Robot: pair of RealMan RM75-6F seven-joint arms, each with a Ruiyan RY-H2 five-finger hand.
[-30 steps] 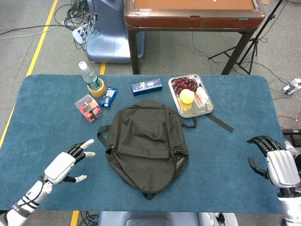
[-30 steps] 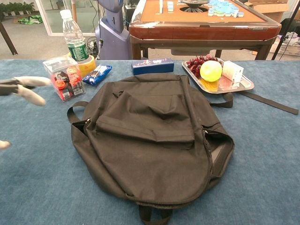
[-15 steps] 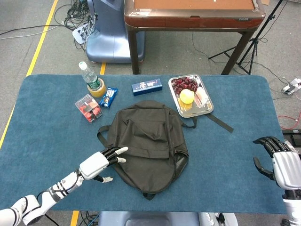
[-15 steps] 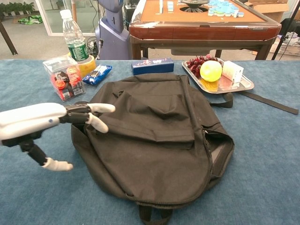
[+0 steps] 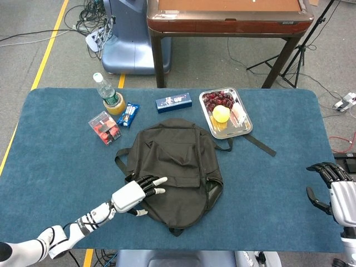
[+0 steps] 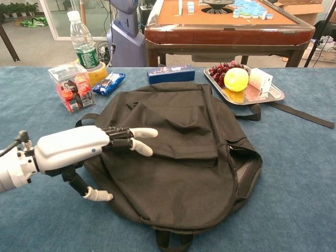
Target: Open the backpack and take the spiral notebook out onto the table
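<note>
Blue felt tabletop (image 5: 55, 144) carries the flat black fabric backpack (image 5: 172, 167), unzipped but with its front flap lying over the opening, so the spiral notebook is hidden, presumably inside. I've swung my left hand (image 6: 84, 147) in over the backpack's left edge within the last second, fingers (image 6: 140, 133) spread, holding nothing; contact unclear. My right hand (image 5: 334, 189) has drifted right of the backpack, also open and empty.

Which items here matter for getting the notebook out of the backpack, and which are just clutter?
Job:
black fabric backpack, visibly unzipped
left hand, fingers spread over the backpack
right hand, open at the table's edge
Notebook not visible.

Clutter:
clear plastic water bottle
blue rectangular box
metal tray of fruit
clear plastic box
blue snack packet
</note>
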